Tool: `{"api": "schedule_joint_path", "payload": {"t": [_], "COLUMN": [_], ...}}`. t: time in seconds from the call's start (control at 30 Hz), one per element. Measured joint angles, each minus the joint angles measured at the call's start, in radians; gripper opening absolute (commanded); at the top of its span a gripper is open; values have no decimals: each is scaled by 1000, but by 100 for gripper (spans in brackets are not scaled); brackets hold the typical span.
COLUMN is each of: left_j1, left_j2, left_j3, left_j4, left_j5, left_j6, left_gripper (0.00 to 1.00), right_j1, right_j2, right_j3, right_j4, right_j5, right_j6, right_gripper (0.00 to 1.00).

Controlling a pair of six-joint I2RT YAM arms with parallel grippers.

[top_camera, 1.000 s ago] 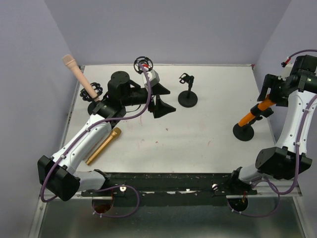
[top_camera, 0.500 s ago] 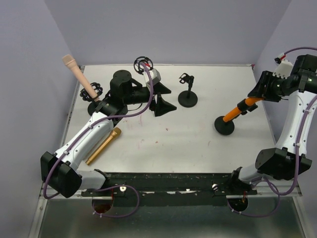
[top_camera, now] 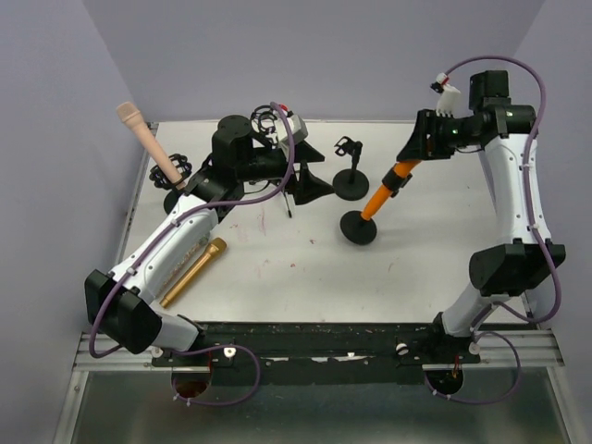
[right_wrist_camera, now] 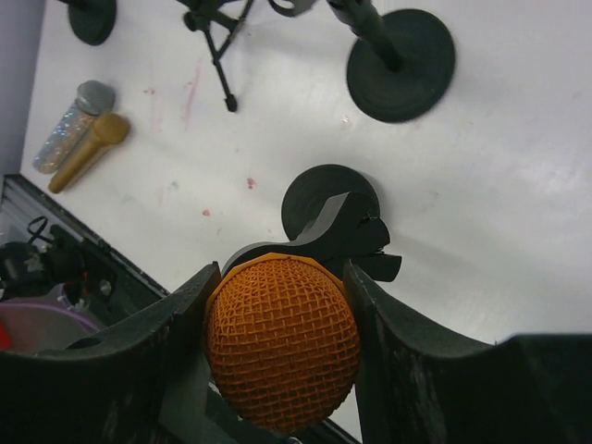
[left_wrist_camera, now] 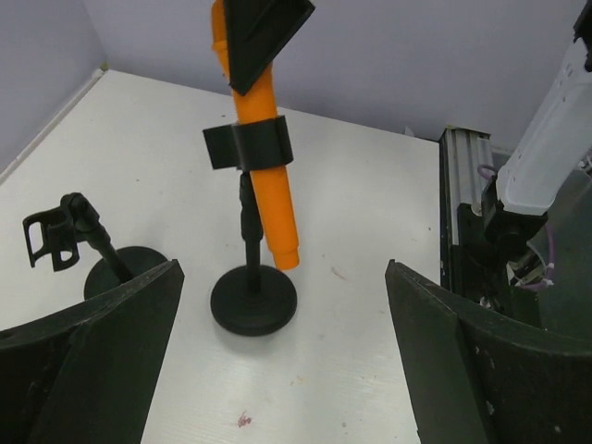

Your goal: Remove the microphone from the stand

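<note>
The orange microphone [top_camera: 386,192] sits clipped in its black stand [top_camera: 358,227] at the table's middle. It leans up to the right. My right gripper [top_camera: 417,153] is shut on its mesh head [right_wrist_camera: 282,342]. The stand's clip [right_wrist_camera: 344,236] and round base [right_wrist_camera: 319,194] show just below the head. My left gripper [top_camera: 314,181] is open and empty, left of the stand and facing it. In the left wrist view, the microphone [left_wrist_camera: 261,166], clip [left_wrist_camera: 248,144] and base [left_wrist_camera: 254,301] lie ahead between the open fingers [left_wrist_camera: 92,361]. I cannot tell whether the base touches the table.
An empty black stand [top_camera: 351,181] stands just behind. A beige microphone [top_camera: 146,137] sits in a stand at far left. A gold microphone [top_camera: 194,270] lies by the left arm, beside a glittery silver one [right_wrist_camera: 67,128]. A small tripod [right_wrist_camera: 217,42] stands near the left gripper.
My right gripper has carried the orange microphone and its stand from the table's right edge left to the middle. My left gripper has shifted slightly right.
</note>
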Motion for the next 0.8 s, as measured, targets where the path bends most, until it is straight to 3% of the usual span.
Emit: {"api": "schedule_joint_path", "payload": {"t": [0.2, 0.47, 0.53, 0.63, 0.8], "left_j1": [1, 0, -6, -33, -67], "left_j2": [-5, -61, -70, -66, -46], "left_j3": [11, -51, -69, -74, -74], "left_j4": [-6, -74, -74, -72, -58], "left_j5": [2, -32, -45, -84, -134], "left_j6": [44, 192, 206, 217, 219], "left_gripper": [98, 98, 98, 98, 98], "right_j1": [77, 293, 354, 419, 432], "right_j2": [130, 162, 161, 157, 146], "right_j3": [159, 135, 103, 87, 38], "right_j4": [16, 97, 133, 183, 257], "right_j5": [-54, 111, 145, 194, 195], "right_j6": [51, 151, 217, 279, 340], "right_gripper": [2, 7, 13, 34, 62]}}
